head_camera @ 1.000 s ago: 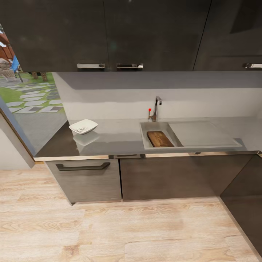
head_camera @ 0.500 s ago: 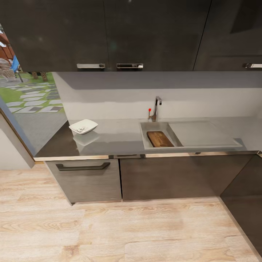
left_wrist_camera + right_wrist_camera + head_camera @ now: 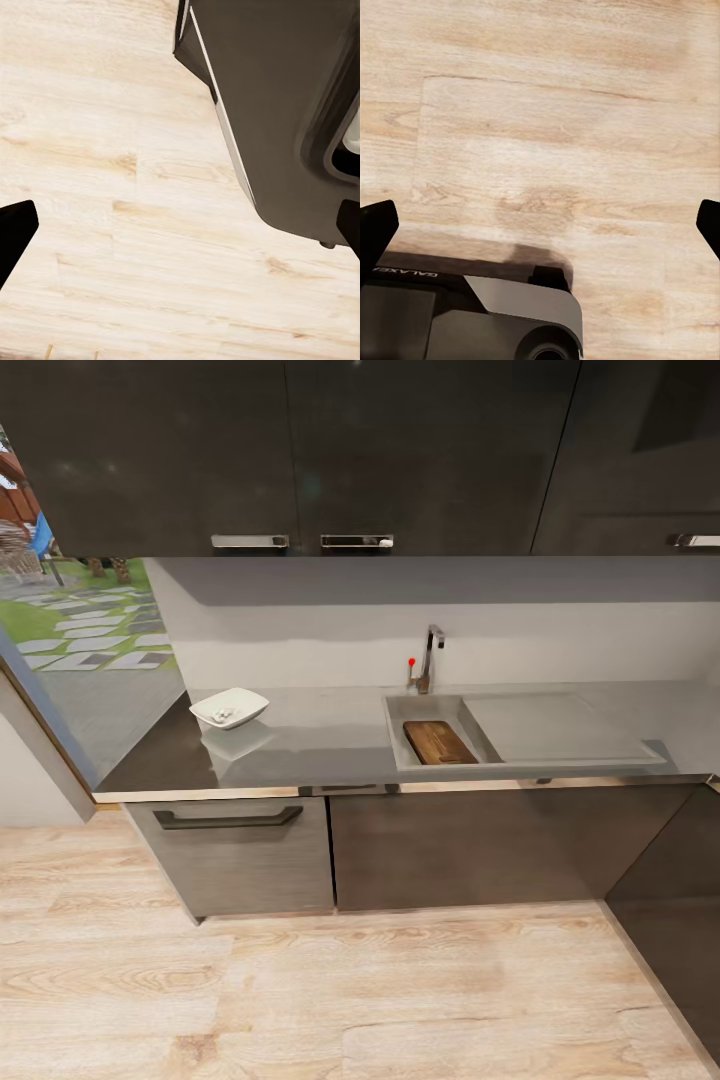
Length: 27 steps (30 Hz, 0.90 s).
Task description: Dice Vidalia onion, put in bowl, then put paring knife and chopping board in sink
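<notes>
We're parked back from the cabinets, nothing within reach. Nearest to us is wood floor (image 3: 300, 1000): both wrist cams look straight down at it, alongside our own dark base (image 3: 277, 112).

Left gripper (image 3: 180, 229): fingertips sit at opposite edges of the wrist view, spread wide, floor and part of our own dark base between them, touching nothing. Right gripper (image 3: 540, 225): same, jaws wide apart, empty.

Next out, the countertop (image 3: 320, 745). The bowl (image 3: 229, 708) sits at its left end with small white bits inside, likely the diced onion, too small to confirm. The chopping board (image 3: 439, 742) lies in the sink (image 3: 400, 740) basin, tilted against the floor of it, with the tap (image 3: 430, 658) behind.

Risks from here:
- We can't make out the paring knife in any view. It may be under or behind the board, or still out; if it's out, the task isn't closed. Cause: low resolution and the basin wall hiding things.
- Driving in blind with arms hanging low could clip the cabinet fronts (image 3: 460, 850) or the drawer handle (image 3: 228, 819).
- The bowl is close to the counter's left end; a careless sweep would knock it off.
</notes>
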Motion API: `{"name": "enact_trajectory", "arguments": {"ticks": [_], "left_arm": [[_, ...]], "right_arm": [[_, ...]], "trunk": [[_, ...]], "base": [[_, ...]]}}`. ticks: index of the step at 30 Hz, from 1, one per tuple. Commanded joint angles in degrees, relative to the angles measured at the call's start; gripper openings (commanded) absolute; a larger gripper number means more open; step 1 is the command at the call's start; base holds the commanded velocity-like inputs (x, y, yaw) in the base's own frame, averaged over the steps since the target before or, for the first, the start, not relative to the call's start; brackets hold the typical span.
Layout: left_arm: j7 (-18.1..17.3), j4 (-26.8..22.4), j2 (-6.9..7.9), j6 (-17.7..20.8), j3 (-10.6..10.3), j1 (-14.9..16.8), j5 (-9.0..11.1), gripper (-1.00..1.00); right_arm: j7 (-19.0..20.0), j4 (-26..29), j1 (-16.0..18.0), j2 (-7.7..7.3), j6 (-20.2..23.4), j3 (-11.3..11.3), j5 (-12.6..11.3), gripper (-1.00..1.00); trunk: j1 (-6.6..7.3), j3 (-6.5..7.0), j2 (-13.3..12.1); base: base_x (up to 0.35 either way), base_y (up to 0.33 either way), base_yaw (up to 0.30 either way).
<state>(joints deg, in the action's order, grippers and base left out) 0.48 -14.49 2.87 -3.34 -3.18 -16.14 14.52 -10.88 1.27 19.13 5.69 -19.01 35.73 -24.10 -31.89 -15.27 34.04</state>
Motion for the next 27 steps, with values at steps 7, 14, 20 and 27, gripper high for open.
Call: {"name": "enact_trajectory", "arguments": {"ticks": [7, 14, 20, 27], "left_arm": [[0.05, -0.1, 0.04, -0.09, -0.34, -0.03, 0.51, 1.0], [0.05, -0.1, 0.04, -0.09, -0.34, -0.03, 0.51, 1.0], [0.05, -0.1, 0.04, -0.09, -0.34, -0.03, 0.51, 1.0], [0.05, -0.1, 0.04, -0.09, -0.34, -0.03, 0.51, 1.0]], "right_arm": [[-0.2, -0.04, 0.03, 0.02, -0.15, 0.49, -0.42, 1.0], [-0.2, -0.04, 0.03, 0.02, -0.11, 0.56, -0.42, 1.0], [-0.2, -0.04, 0.03, 0.02, -0.15, 0.53, -0.4, 1.0], [-0.2, -0.04, 0.03, 0.02, -0.15, 0.51, -0.42, 1.0]], "trunk": [[-0.02, -0.07, 0.07], [-0.02, -0.07, 0.07], [-0.02, -0.07, 0.07], [-0.02, -0.07, 0.07]], "base": [[0.0, 0.0, 0.0], [0.0, 0.0, 0.0], [0.0, 0.0, 0.0], [0.0, 0.0, 0.0]]}}
